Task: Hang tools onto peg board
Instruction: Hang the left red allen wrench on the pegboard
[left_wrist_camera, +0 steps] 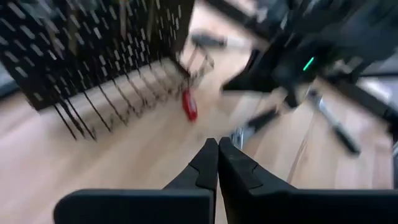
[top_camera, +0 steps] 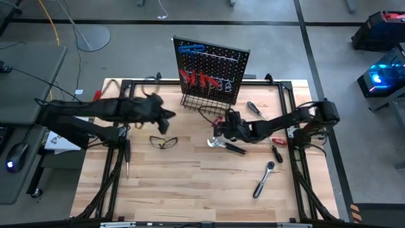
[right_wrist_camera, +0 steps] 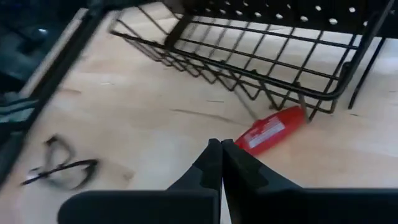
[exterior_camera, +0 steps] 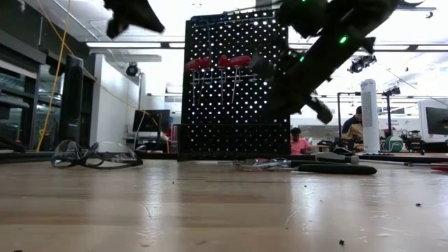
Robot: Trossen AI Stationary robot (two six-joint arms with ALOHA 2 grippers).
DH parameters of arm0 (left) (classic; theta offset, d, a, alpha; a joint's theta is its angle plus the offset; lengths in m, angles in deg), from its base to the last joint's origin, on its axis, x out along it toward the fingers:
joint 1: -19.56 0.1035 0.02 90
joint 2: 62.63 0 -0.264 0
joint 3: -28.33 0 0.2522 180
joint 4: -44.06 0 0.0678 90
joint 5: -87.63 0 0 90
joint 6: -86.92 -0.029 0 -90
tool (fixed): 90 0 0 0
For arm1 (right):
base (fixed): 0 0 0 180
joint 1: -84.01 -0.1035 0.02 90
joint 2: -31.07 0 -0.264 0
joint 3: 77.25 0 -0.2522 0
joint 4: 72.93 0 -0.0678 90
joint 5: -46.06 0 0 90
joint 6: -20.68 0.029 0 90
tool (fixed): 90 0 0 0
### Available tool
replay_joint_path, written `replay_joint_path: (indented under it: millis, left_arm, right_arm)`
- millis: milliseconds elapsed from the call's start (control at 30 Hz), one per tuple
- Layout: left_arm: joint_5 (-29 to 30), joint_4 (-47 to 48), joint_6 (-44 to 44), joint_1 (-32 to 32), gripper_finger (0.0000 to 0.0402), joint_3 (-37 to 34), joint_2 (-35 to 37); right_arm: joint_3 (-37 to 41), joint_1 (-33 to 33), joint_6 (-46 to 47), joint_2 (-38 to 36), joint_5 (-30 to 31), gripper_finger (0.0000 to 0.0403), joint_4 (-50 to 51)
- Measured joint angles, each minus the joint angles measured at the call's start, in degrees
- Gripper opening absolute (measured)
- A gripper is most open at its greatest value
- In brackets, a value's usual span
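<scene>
The black peg board (top_camera: 212, 66) stands at the table's far middle. A blue T-key (top_camera: 190, 47) and red-handled screwdrivers (top_camera: 202, 79) hang on it, above its wire basket (top_camera: 204, 101). A red-handled tool (right_wrist_camera: 270, 132) lies on the table with one end under the basket's front edge. The silver adjustable wrench lies flat just in front of it. My right gripper (right_wrist_camera: 221, 152) hovers shut and empty above the table near the red handle. My left gripper (left_wrist_camera: 217, 155) is shut and empty, raised left of the basket (top_camera: 169, 114).
Safety glasses (top_camera: 163, 142) lie left of centre. A chrome ratchet (top_camera: 264, 178) lies front right. Screwdrivers lie at the right (top_camera: 256, 111) (top_camera: 277, 152), and a black one at the left edge (top_camera: 127, 158). People sit in the room beyond the table (exterior_camera: 299, 142).
</scene>
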Motion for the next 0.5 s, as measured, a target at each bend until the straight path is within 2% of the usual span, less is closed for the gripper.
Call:
replay_joint_path:
  millis: [233, 500]
  left_arm:
    - [4.19, 1.04, 0.48, 0.04, 0.0000, 0.00, 8.13]
    - [5.18, 2.51, 1.29, 0.07, 0.0000, -0.02, 10.85]
  right_arm:
    - [-5.38, 0.77, 0.37, 10.23, 0.49, 0.0000, -1.38]
    - [-8.49, 3.26, 0.98, 16.17, 2.02, 0.0000, -0.86]
